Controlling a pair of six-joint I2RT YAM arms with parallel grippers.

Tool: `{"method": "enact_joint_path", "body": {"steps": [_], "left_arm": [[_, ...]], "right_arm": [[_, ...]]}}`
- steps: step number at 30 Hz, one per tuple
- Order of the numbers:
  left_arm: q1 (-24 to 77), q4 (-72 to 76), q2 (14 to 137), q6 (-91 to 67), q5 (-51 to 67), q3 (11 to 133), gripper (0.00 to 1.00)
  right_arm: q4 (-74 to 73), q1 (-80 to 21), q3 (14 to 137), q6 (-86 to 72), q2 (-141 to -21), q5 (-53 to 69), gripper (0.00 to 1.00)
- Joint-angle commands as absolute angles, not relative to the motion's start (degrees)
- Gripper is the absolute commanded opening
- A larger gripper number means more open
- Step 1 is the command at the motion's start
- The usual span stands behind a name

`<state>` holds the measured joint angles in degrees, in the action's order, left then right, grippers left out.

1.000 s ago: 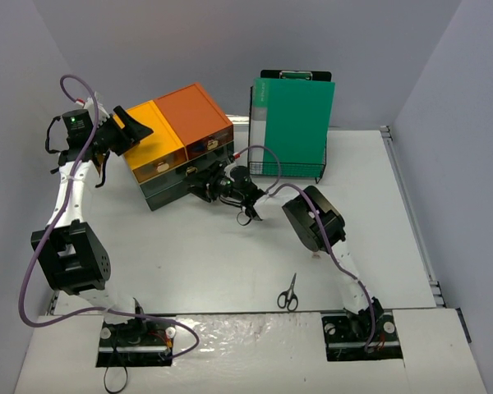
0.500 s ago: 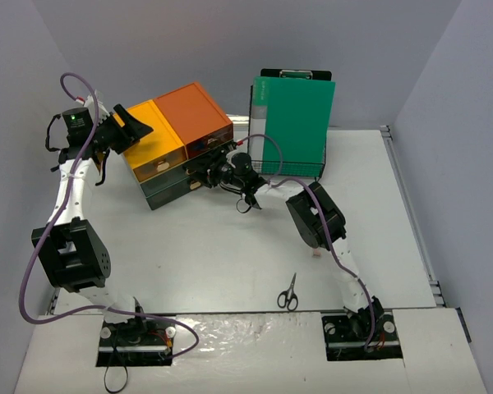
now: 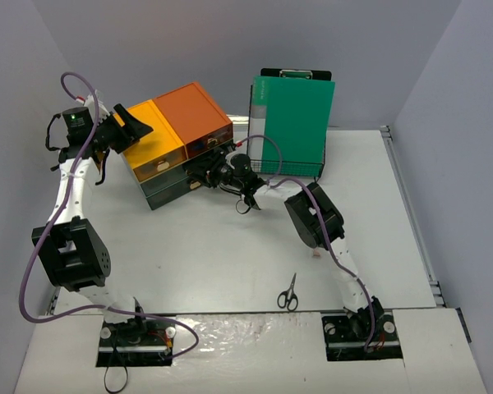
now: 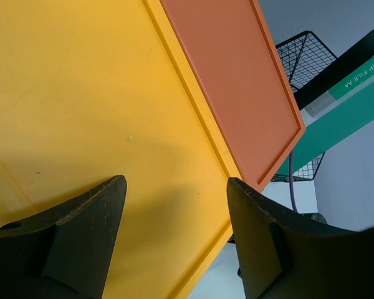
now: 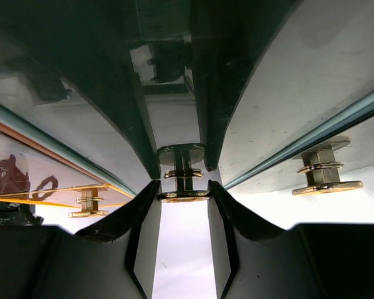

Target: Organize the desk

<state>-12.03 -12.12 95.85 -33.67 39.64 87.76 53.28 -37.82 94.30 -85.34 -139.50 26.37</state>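
Note:
On the white desk [image 3: 230, 254] stands a dark drawer unit [image 3: 168, 185] with a yellow top [image 3: 152, 139] and an orange top [image 3: 193, 115]. My right gripper [image 3: 204, 174] is at the unit's front. In the right wrist view its fingers [image 5: 143, 218] press both sides of a brass drawer knob [image 5: 183, 171], so the right gripper [image 5: 184, 192] is shut on it. My left gripper [image 3: 135, 125] hovers open over the yellow top [image 4: 81, 93], with nothing between its jaws [image 4: 174, 212]; the orange top [image 4: 230, 81] lies beyond.
A green clip file [image 3: 294, 123] stands in a black wire rack [image 3: 287, 168] right of the drawer unit. Small scissors [image 3: 288, 292] lie near the desk's front edge. Two more brass knobs [image 5: 327, 177] [image 5: 90, 205] flank the gripped one.
My right gripper moved back, in toward the drawer unit's front, and its jaws narrowed onto the knob. The left arm has not moved.

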Motion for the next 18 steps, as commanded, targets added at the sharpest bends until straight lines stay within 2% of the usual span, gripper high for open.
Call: {"method": "enact_joint_path", "body": {"steps": [1, 7, 18], "left_arm": [[-12.48, -17.84, 97.63, -32.26, 37.63, 88.3, 0.63], [-12.57, -18.04, 97.56, -32.31, 37.62, 88.51, 0.63], [-12.57, -17.17, 97.36, -33.25, 37.91, 88.21, 0.63]], "right_arm": [[52.89, -37.18, 95.89, -84.11, -137.09, 23.07, 0.01], [47.83, -37.23, 91.56, -79.99, -132.56, 23.58, 0.0], [36.31, -37.73, 75.0, -69.49, -115.79, 23.71, 0.0]]}}
